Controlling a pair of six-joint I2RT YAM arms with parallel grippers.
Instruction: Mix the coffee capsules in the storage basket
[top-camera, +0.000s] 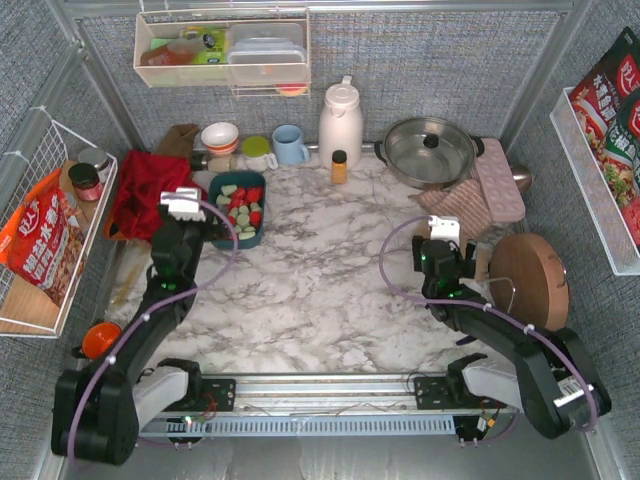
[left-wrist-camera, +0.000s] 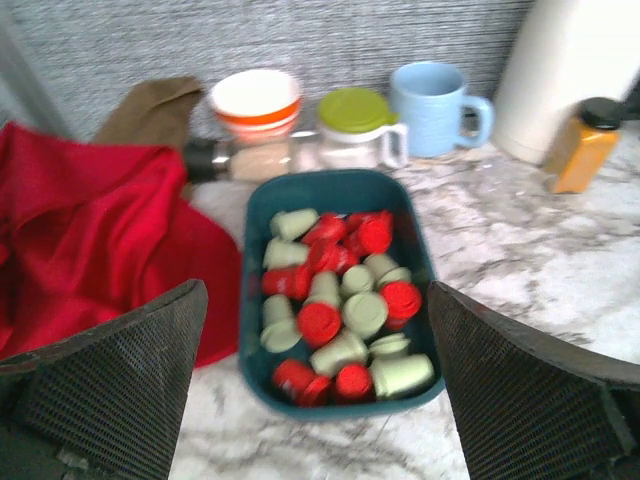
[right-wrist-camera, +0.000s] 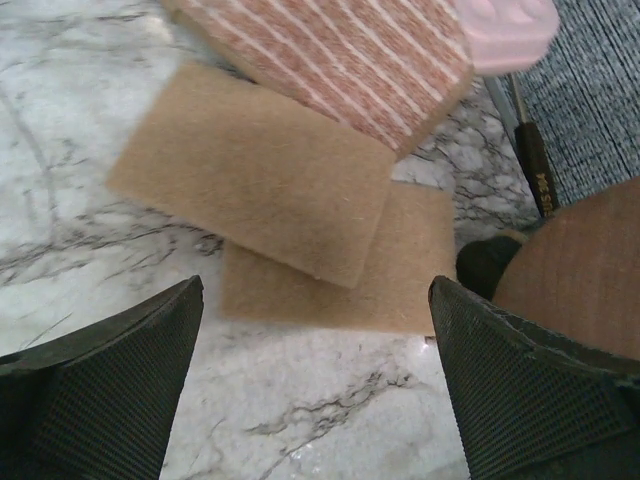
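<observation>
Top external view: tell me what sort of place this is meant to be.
Probably a staged kitchen counter: a marble-patterned tabletop, with a lidded steel pot, a white thermos jug and a blue mug lined up along a grey fabric back wall.

Tabletop (top-camera: 320, 300): marble-patterned slab, smooth, faintly glossy. Storage basket (left-wrist-camera: 335, 185): smooth teal plastic with a slight sheen. Coffee capsules (left-wrist-camera: 340, 300): matt red and pale green shells. Red cloth (left-wrist-camera: 90, 230): soft, creased fabric. Pot (top-camera: 410, 160): bright polished metal. Tan pads (right-wrist-camera: 260, 170): rough, fibrous, matt. Round board (top-camera: 530, 280): dull wood.
</observation>
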